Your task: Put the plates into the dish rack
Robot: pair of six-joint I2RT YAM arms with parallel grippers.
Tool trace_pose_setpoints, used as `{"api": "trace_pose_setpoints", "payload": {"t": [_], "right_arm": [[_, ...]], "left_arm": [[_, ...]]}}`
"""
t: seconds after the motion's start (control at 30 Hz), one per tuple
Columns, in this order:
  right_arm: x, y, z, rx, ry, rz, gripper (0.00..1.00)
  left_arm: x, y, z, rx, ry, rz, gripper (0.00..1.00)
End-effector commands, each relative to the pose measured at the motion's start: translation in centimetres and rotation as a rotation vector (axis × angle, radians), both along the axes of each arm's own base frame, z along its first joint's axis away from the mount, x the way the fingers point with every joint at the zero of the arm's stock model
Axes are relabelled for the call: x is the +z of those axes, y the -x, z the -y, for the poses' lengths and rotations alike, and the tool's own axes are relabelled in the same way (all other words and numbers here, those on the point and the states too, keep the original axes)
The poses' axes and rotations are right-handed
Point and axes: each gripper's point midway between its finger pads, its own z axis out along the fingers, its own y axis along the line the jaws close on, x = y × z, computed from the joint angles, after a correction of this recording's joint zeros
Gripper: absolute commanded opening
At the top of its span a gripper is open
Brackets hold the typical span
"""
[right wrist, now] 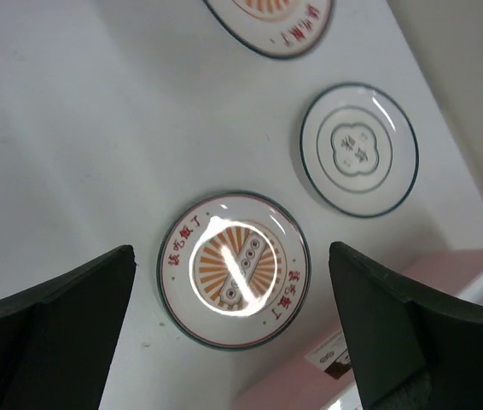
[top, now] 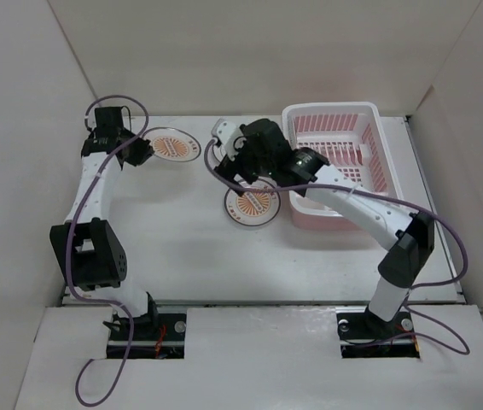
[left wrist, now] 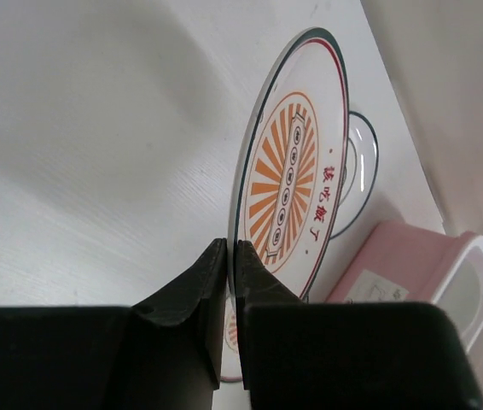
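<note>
My left gripper [top: 136, 150] is shut on the rim of an orange sunburst plate [top: 173, 145] at the far left of the table. In the left wrist view the fingers [left wrist: 212, 282] clamp this plate [left wrist: 288, 171] edge-on. My right gripper [top: 241, 173] is open and empty above a second sunburst plate [top: 253, 205], which lies flat between its fingertips in the right wrist view [right wrist: 233, 269]. The plain-centred plate [right wrist: 359, 149] lies flat beyond it and is mostly hidden under the right arm in the top view. The pink dish rack [top: 335, 115] stands at the far right with no plates in it.
The rack's near wall [right wrist: 310, 384] is close beside the middle plate. The plain plate [left wrist: 363, 166] and the rack [left wrist: 412, 273] show behind the held plate. White enclosure walls surround the table on three sides. Purple cables trail from both arms.
</note>
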Motion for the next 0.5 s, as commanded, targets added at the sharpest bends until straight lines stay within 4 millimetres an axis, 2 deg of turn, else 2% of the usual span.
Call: {"api": "trace_pose_setpoints", "payload": {"t": [0.0,0.1,0.13,0.23,0.27,0.3,0.33,0.47], "right_arm": [[5.4,0.3,-3.2,0.085,-0.004,0.256,0.99],[6.0,-0.2,-4.9,0.109,-0.01,0.294,0.99],[5.1,-0.3,-5.8,0.133,0.012,0.307,0.99],[4.7,-1.0,-6.9,0.137,0.025,0.342,0.99],[4.9,-1.2,-7.1,0.136,0.021,0.345,0.99],[4.3,-1.6,-6.9,0.113,0.04,0.345,0.99],[4.4,-1.8,-7.1,0.117,0.043,0.353,0.98],[3.9,-1.9,-7.3,0.12,0.058,0.34,0.96]], "left_arm": [[-0.2,3.1,2.0,-0.054,0.066,-0.151,0.0],[1.9,3.6,3.9,-0.097,0.114,-0.099,0.0],[2.4,3.8,4.2,-0.097,0.131,-0.09,0.0],[3.7,4.3,5.8,-0.153,0.193,-0.075,0.0],[4.6,4.5,6.4,-0.178,0.216,-0.054,0.0],[4.8,4.8,6.8,-0.188,0.218,-0.065,0.0],[6.3,4.8,7.1,-0.203,0.224,-0.029,0.0],[7.5,5.3,8.2,-0.217,0.22,-0.02,0.0]]}}
